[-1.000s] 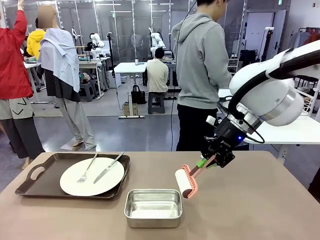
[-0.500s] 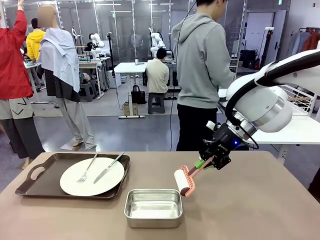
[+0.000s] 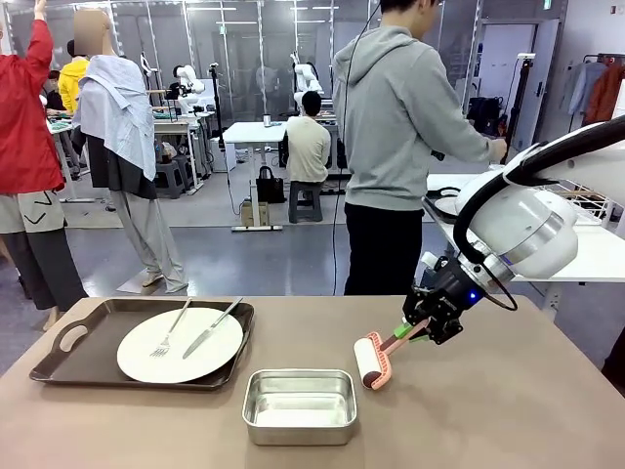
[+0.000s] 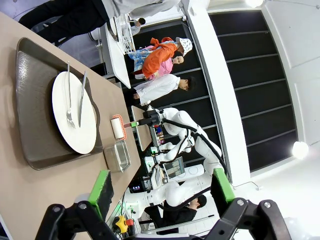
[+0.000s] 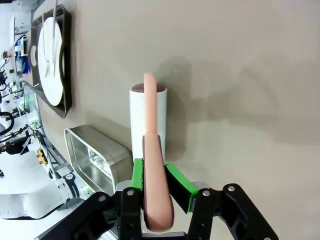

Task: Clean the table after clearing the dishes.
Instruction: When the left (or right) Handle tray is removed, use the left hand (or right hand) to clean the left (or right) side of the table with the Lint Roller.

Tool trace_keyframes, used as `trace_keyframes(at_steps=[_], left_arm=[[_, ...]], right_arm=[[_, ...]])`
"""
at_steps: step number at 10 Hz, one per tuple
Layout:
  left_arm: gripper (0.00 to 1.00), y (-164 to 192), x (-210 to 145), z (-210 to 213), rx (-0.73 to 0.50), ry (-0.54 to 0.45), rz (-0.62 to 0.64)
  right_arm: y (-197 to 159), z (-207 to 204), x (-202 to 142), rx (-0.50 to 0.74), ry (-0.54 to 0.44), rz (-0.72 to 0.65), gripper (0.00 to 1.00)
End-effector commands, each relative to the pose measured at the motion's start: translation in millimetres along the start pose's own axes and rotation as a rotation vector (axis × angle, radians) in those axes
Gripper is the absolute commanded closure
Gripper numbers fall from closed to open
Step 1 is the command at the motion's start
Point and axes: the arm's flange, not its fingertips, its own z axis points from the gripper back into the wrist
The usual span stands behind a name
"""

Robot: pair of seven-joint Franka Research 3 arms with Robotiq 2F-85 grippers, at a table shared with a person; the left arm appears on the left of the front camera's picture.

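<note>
The tabletop [image 3: 508, 410] is a smooth, matte brown-taupe sheet with rounded corners, and it runs across the whole near part of my front view.

Right of its middle my right end effector [image 3: 422, 327] comes down at a slant. Its green pads are closed tight on the pink handle of a lint roller [image 3: 371, 361]. In the right wrist view the handle runs straight out between the pads [image 5: 137, 174], and the white roll lies low over the brown surface. I cannot tell whether the roll is touching it.

Just beside the roller, toward me, a small rectangular steel pan [image 3: 299, 430] stands empty.

On the left of the tabletop lies a dark brown handled tray [image 3: 103, 327]. It holds one round white plate [image 3: 181, 347], with a silver fork [image 3: 168, 332] and knife [image 3: 210, 329] side by side across it.

My left end effector [image 4: 162, 187] is held above the tabletop, fingers spread wide with nothing between them.

At the far edge a person [image 3: 391, 127] in a grey hoodie stands turned toward a white table [image 3: 596, 259] on the right. Behind is a workshop with grey flooring.
</note>
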Motion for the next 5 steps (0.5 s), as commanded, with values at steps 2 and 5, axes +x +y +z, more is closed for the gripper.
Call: trace_keyframes(at_steps=[2, 5], left_arm=[[0.0, -0.9, -2.1, 2.6, 0.014, 0.002, 0.008], [0.0, -0.9, -2.1, 2.6, 0.014, 0.002, 0.008]], right_arm=[[-9.3, -14.6, -6.6, -0.062, -0.045, 0.048, 0.77], [-49.4, 10.0, -13.0, -0.079, -0.035, 0.029, 0.77]])
